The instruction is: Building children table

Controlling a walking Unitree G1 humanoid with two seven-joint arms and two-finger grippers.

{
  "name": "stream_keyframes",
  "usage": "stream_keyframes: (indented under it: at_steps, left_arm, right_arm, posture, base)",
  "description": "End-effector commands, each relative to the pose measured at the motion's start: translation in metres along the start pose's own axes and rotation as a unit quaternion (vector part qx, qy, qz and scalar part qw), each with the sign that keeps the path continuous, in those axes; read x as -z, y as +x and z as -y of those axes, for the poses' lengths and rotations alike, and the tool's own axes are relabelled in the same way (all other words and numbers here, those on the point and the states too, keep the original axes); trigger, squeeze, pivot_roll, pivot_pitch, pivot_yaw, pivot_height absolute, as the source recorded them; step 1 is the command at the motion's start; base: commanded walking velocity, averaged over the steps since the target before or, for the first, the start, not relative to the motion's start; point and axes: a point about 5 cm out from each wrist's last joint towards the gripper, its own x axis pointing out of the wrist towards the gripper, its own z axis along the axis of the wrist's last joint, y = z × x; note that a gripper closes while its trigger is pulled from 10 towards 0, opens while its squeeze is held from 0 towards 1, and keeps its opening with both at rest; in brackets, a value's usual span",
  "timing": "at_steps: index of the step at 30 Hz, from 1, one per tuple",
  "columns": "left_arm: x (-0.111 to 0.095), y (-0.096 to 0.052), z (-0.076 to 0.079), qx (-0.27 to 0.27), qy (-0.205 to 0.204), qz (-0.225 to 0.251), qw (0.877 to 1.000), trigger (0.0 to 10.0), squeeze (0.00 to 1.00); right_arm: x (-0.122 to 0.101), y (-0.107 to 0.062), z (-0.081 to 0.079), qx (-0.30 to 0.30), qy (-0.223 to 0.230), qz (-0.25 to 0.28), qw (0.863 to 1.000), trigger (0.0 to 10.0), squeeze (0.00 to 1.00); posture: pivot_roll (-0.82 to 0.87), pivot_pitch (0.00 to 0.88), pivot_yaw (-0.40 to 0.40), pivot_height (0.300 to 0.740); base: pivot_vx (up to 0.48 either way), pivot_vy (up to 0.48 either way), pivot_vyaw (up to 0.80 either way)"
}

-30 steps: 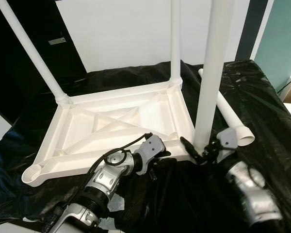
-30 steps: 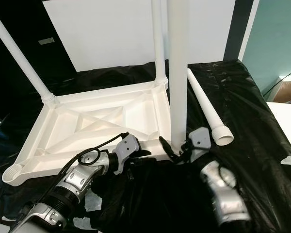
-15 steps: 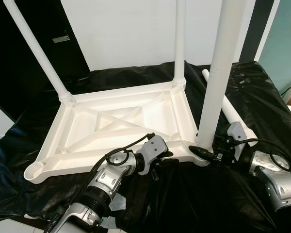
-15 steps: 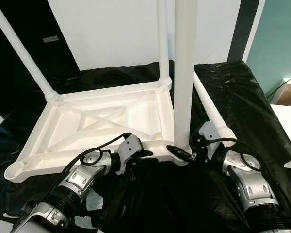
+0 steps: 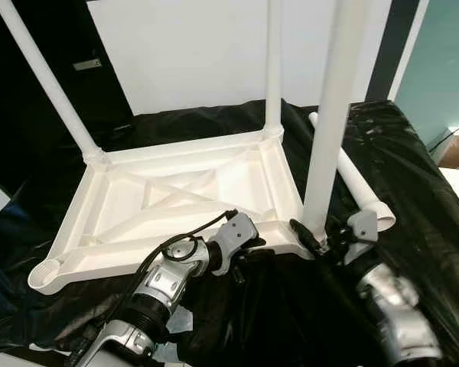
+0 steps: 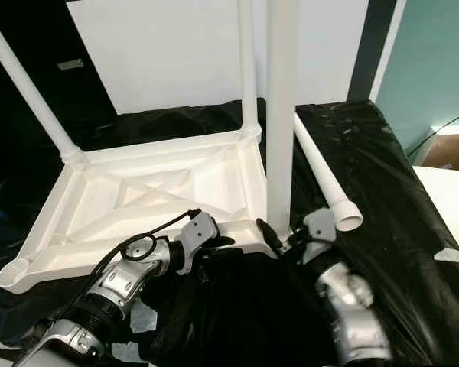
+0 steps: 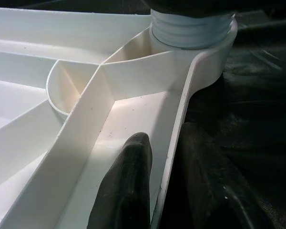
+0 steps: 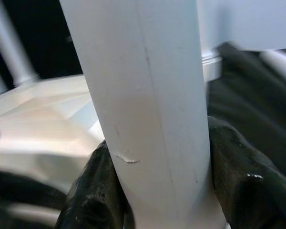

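Where the black sheet (image 5: 413, 153) covers the work surface, the white plastic tabletop (image 5: 176, 195) lies upside down, its ribbed underside facing up with diagonal braces crossing a shallow central panel. Three legs stand in corner sockets: far-left leg (image 5: 50, 84), far-right leg (image 5: 273, 69), near-right leg (image 5: 333, 115). The near-left socket (image 5: 44, 274) is an open round cup. A fourth, loose leg (image 5: 352, 172) lies on the sheet to the right of the tabletop, flared end toward the near side.

Left gripper (image 5: 249, 248): at the tabletop's near rim, closed over the rim wall. The left wrist view shows what the head views cannot: one finger (image 7: 128, 186) inside the tray, the other outside, rim between them, and the ridged collar of the near-right leg seated in its socket just beyond.

Right gripper (image 5: 321, 238): at the base of the near-right leg. The right wrist view shows both fingers (image 8: 90, 186) pressed against opposite sides of the leg, with a small scuff on its surface.
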Motion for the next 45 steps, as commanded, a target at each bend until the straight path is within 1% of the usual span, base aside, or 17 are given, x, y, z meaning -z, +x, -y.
stream_keyframes:
  at_steps: [1, 9, 10, 11, 15, 18, 19, 21, 24, 27, 28, 29, 30, 38, 42, 43, 45]
  left_arm:
    - [0.031, 0.006, 0.022, 0.055, -0.036, -0.063, 0.996, 10.0, 0.00]
    - [0.031, 0.007, 0.022, 0.053, -0.037, -0.062, 0.996, 10.0, 0.00]
    - [0.031, 0.007, 0.022, 0.052, -0.038, -0.062, 0.996, 10.0, 0.00]
    - [0.031, 0.007, 0.022, 0.051, -0.038, -0.061, 0.996, 10.0, 0.00]
    - [0.032, 0.007, 0.022, 0.051, -0.040, -0.061, 0.996, 10.0, 0.00]
    - [0.033, 0.005, 0.022, 0.052, -0.040, -0.063, 0.996, 10.0, 0.00]
    - [0.033, 0.005, 0.022, 0.053, -0.039, -0.064, 0.996, 10.0, 0.00]
    - [0.033, 0.005, 0.021, 0.055, -0.038, -0.065, 0.996, 10.0, 0.00]
    - [0.033, 0.006, 0.021, 0.057, -0.036, -0.066, 0.996, 10.0, 0.00]
    - [0.033, 0.006, 0.021, 0.057, -0.035, -0.066, 0.996, 10.0, 0.00]
    - [0.033, 0.006, 0.021, 0.057, -0.035, -0.066, 0.996, 10.0, 0.00]
    - [0.033, 0.006, 0.021, 0.057, -0.035, -0.066, 0.996, 10.0, 0.00]
    - [0.033, 0.004, 0.021, 0.055, -0.036, -0.067, 0.996, 10.0, 0.00]
    - [0.034, 0.004, 0.022, 0.054, -0.039, -0.066, 0.996, 10.0, 0.00]
    - [0.034, 0.006, 0.022, 0.053, -0.039, -0.064, 0.996, 10.0, 0.00]
    - [0.034, 0.006, 0.022, 0.053, -0.039, -0.064, 0.996, 10.0, 0.00]
    - [0.033, 0.007, 0.023, 0.053, -0.040, -0.063, 0.996, 10.0, 0.00]
  right_arm:
    - [0.002, 0.003, 0.012, 0.046, -0.009, -0.008, 0.999, 0.0, 0.00]
    - [0.002, 0.005, 0.008, 0.029, -0.012, -0.012, 0.999, 0.0, 0.00]
    - [0.004, 0.006, 0.006, 0.010, -0.011, -0.025, 1.000, 7.0, 0.00]
    - [0.005, 0.006, 0.004, -0.027, 0.001, -0.030, 0.999, 10.0, 1.00]
    - [0.004, 0.007, 0.001, -0.089, 0.009, -0.033, 0.995, 10.0, 1.00]
    - [-0.001, 0.010, 0.006, -0.141, -0.012, -0.038, 0.989, 10.0, 1.00]
    - [-0.005, 0.013, 0.011, -0.166, -0.020, -0.038, 0.985, 10.0, 0.00]
    - [-0.011, 0.015, 0.015, -0.195, -0.032, -0.033, 0.980, 10.0, 0.00]
    - [-0.018, 0.016, 0.023, -0.273, -0.062, -0.044, 0.959, 10.0, 0.00]
    - [-0.019, 0.016, 0.024, -0.288, -0.066, -0.050, 0.954, 9.5, 0.00]
    - [-0.018, 0.014, 0.025, -0.309, -0.070, -0.060, 0.947, 9.5, 0.00]
    - [-0.018, 0.012, 0.029, -0.329, -0.073, -0.074, 0.938, 0.0, 0.00]
    - [-0.018, 0.009, 0.037, -0.356, -0.077, -0.099, 0.926, 0.0, 0.00]
    - [-0.012, 0.010, 0.041, -0.348, -0.069, -0.122, 0.927, 0.0, 0.00]
    - [-0.005, 0.019, 0.020, -0.208, -0.046, -0.065, 0.975, 0.0, 0.00]
    - [-0.005, 0.019, 0.020, -0.208, -0.046, -0.065, 0.975, 0.0, 0.00]
    - [-0.003, 0.021, 0.013, -0.094, -0.031, -0.035, 0.994, 0.0, 0.00]
  posture:
    - [-0.06, 0.000, 0.089, 0.740]
    - [-0.06, 0.000, 0.081, 0.740]
    - [-0.06, 0.000, 0.081, 0.740]
    - [-0.06, 0.000, 0.082, 0.740]
    - [-0.06, 0.000, 0.082, 0.740]
    - [-0.07, 0.000, 0.088, 0.740]
    - [-0.08, 0.000, 0.093, 0.740]
    - [-0.08, 0.000, 0.093, 0.740]
    - [-0.08, 0.000, 0.096, 0.740]
    - [-0.08, 0.000, 0.096, 0.740]
    - [-0.08, 0.000, 0.096, 0.740]
    - [-0.07, 0.000, 0.095, 0.740]
    - [-0.07, 0.000, 0.095, 0.740]
    - [-0.07, 0.000, 0.092, 0.740]
    - [-0.07, 0.000, 0.086, 0.740]
    - [-0.07, 0.000, 0.086, 0.740]
    - [-0.07, 0.000, 0.086, 0.740]
  base:
    - [0.000, 0.000, 0.00]
    - [0.000, 0.000, 0.00]
    - [0.000, 0.000, 0.00]
    - [0.000, 0.000, 0.00]
    - [0.000, 0.000, 0.00]
    - [0.000, 0.000, 0.00]
    - [0.000, 0.000, 0.00]
    - [0.000, 0.000, 0.00]
    - [0.000, 0.000, 0.00]
    - [0.000, 0.000, 0.00]
    - [0.000, 0.000, 0.00]
    - [0.000, 0.000, 0.00]
    - [0.000, 0.000, 0.00]
    - [0.000, 0.000, 0.00]
    - [0.000, 0.000, 0.00]
    - [0.000, 0.000, 0.00]
    - [0.000, 0.000, 0.00]
